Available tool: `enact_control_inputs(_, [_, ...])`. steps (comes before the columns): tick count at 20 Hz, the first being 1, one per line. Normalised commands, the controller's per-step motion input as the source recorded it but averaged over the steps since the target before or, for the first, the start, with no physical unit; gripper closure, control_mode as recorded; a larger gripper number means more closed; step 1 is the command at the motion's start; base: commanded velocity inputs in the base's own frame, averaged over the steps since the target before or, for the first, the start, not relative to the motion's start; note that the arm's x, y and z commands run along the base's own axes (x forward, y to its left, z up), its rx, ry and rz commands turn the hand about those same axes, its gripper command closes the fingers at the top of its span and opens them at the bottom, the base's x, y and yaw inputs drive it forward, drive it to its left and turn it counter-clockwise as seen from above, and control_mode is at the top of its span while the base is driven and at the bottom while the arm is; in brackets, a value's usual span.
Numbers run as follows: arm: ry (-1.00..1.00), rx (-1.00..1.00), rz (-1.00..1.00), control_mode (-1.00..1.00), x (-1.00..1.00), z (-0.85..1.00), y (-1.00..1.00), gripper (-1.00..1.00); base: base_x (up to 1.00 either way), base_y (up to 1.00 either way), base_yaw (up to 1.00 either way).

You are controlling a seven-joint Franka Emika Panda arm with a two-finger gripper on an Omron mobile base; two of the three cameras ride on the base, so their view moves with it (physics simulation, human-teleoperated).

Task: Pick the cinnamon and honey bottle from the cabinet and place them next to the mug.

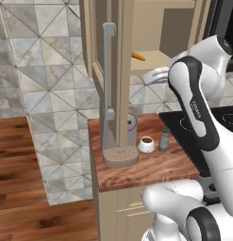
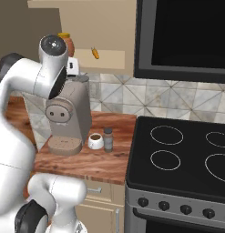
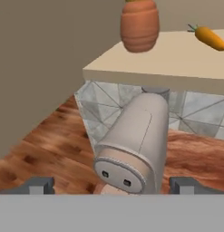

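Note:
The honey bottle [image 3: 139, 25], squat and amber-orange, stands on the shelf of the beige cabinet [image 3: 177, 63], ahead of and above my gripper [image 3: 112, 186]. The gripper is open with nothing between its fingers and hangs just below and in front of the shelf edge, where its pale fingers [image 1: 157, 74] show. The arm hides most of the honey bottle [image 2: 68, 44] in the right base view. The cinnamon [image 1: 164, 139], a slim jar with a dark cap, stands upright on the wooden counter right beside the white mug [image 1: 146, 144]. The cabinet door [image 1: 121, 70] is swung open.
A carrot [image 3: 208, 37] lies on the shelf right of the honey bottle. A beige coffee machine [image 2: 68, 116] with a round speckled base [image 1: 120, 156] stands under the shelf, left of the mug. The door's long grey handle [image 1: 107, 70] juts toward me. A black stovetop [image 2: 177, 159] borders the counter.

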Motion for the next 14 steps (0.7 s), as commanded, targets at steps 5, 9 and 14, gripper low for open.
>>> enact_control_inputs(5, [0.00, 0.00, 0.00, -1.00, 0.08, 0.50, 0.16, -1.00, 0.00, 0.00, 0.00])
enact_control_inputs(9, [-0.06, 0.00, 0.00, -1.00, 0.26, 0.17, 0.00, -1.00, 0.00, 0.00, 0.00])
enact_control_inputs(14, [-0.06, 0.00, 0.00, -1.00, 0.48, 0.04, 0.00, -1.00, 0.00, 0.00, 0.00])
